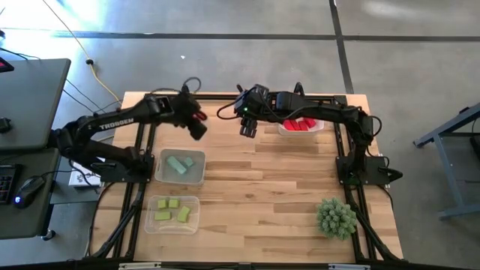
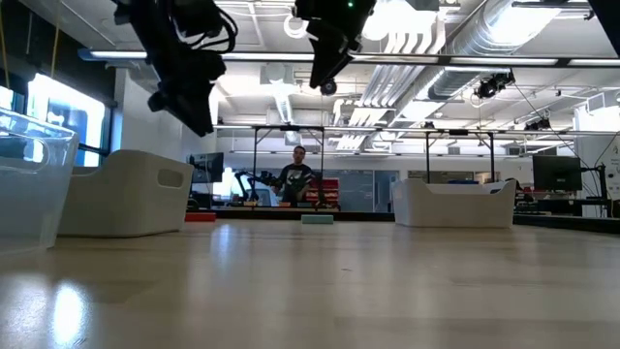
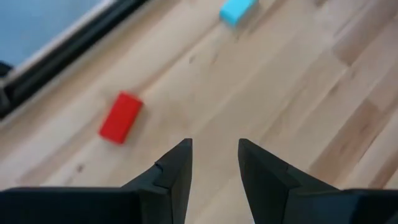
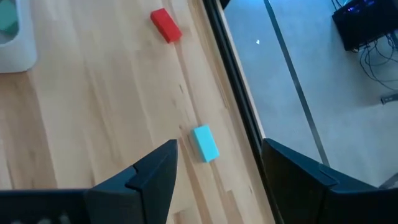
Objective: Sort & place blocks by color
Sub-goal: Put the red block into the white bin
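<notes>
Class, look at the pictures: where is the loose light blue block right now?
The light blue block lies bare on the table near its far edge, below the right gripper; a loose red block lies farther along the same edge, toward the left gripper.

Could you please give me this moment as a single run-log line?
left gripper: open, empty, above red block | right gripper: open, empty, above light blue block | both blocks loose on table | red tray filled

Three clear trays (image 1: 196, 160) and a spiky plant ball (image 1: 336, 217) on the table (image 1: 270, 187)
</notes>
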Robot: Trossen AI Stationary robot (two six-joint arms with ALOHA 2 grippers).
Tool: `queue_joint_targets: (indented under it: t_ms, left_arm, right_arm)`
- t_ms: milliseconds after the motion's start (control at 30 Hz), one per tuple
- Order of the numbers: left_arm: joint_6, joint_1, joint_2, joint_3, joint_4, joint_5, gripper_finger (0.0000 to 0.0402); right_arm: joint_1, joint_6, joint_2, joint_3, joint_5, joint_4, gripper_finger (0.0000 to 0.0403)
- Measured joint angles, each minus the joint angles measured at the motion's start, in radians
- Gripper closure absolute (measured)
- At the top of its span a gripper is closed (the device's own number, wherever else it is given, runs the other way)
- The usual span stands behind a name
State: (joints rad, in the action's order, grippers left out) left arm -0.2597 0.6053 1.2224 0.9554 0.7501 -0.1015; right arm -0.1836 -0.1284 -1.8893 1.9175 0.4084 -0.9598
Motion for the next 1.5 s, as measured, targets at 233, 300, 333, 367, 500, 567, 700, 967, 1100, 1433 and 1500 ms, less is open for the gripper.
queue_joint_targets:
  t_ms: [233, 300, 333, 367, 500, 567, 700, 967, 1100, 1433, 1500]
  left_arm:
    - [0.184, 0.162, 0.0, 0.0, -0.132, 0.125, 0.0284]
    - [0.256, 0.186, 0.0, 0.0, -0.178, 0.127, 0.0284]
    - [0.292, 0.196, 0.0, 0.0, -0.201, 0.128, 0.0284]
    - [0.325, 0.205, 0.0, 0.0, -0.224, 0.128, 0.0284]
    - [0.421, 0.236, 0.0, 0.0, -0.299, 0.128, 0.0284]
    - [0.457, 0.251, 0.0, 0.0, -0.317, 0.128, 0.0284]
    - [0.524, 0.28, 0.0, 0.0, -0.327, 0.128, 0.0284]
    - [0.596, 0.315, 0.001, 0.017, -0.47, 0.114, 0.0284]
    - [0.662, 0.341, 0.028, 0.09, -0.478, 0.112, 0.0284]
    - [0.708, 0.428, 0.16, 0.277, -0.365, 0.112, 0.0284]
    - [0.708, 0.44, 0.196, 0.306, -0.328, 0.113, 0.0284]
  right_arm:
    - [-0.048, 0.049, 0.0, 0.0, -0.001, 0.0, 0.0181]
    - [-0.061, 0.073, 0.0, 0.0, -0.009, 0.001, 0.0181]
    - [-0.068, 0.083, 0.0, 0.0, -0.023, 0.001, 0.0181]
    - [-0.076, 0.092, 0.0, 0.0, -0.035, 0.001, 0.0181]
    - [-0.101, 0.141, 0.0, 0.0, -0.073, 0.001, 0.0181]
    - [-0.112, 0.162, 0.0, 0.0, -0.081, 0.001, 0.0181]
    - [-0.125, 0.182, 0.0, 0.0, -0.084, 0.001, 0.0181]
    - [-0.131, 0.182, 0.0, 0.0, -0.084, 0.005, 0.0181]
    - [-0.131, 0.193, 0.0, 0.0, -0.084, 0.024, 0.0181]
    - [-0.133, 0.247, 0.0, 0.0, -0.087, 0.052, 0.0181]
    - [-0.133, 0.26, 0.0, 0.0, -0.092, 0.052, 0.0181]
